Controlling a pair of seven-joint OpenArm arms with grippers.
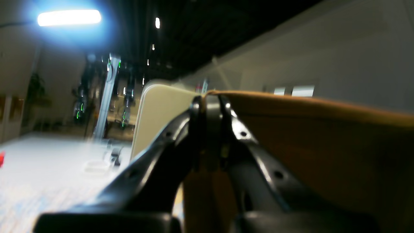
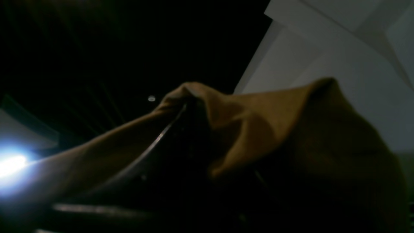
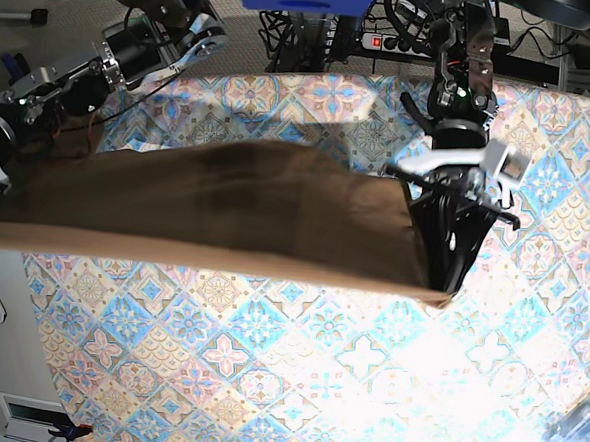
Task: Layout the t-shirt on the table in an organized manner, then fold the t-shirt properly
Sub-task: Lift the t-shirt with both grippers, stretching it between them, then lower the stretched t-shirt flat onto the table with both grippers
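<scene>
Seen from its wrist camera, the left gripper (image 1: pixel 210 97) has its two black fingers (image 1: pixel 168 142) pressed together at the tips, pinching the top edge of the brown t-shirt (image 1: pixel 323 139). The cloth runs taut from that pinch toward 3 o'clock.

In the right wrist view, the right gripper (image 2: pixel 187 103) is dark and almost lost in shadow. Tan fabric (image 2: pixel 258 123) drapes over its tip and bunches at 12 o'clock, so the gripper looks clamped on the cloth, though the fingertips themselves cannot be made out.

From the base camera, the t-shirt (image 3: pixel 225 212) hangs as a wide brown band stretched between both arms, lifted over the patterned table (image 3: pixel 295 381). Its upper edge is blurred. The left gripper (image 3: pixel 449 286) holds one corner at 3 o'clock. At 9 o'clock the other corner runs off the frame edge, hiding the right gripper there. The shirt covers the table's middle; blue, pink and cream tiles show above and below it.
</scene>
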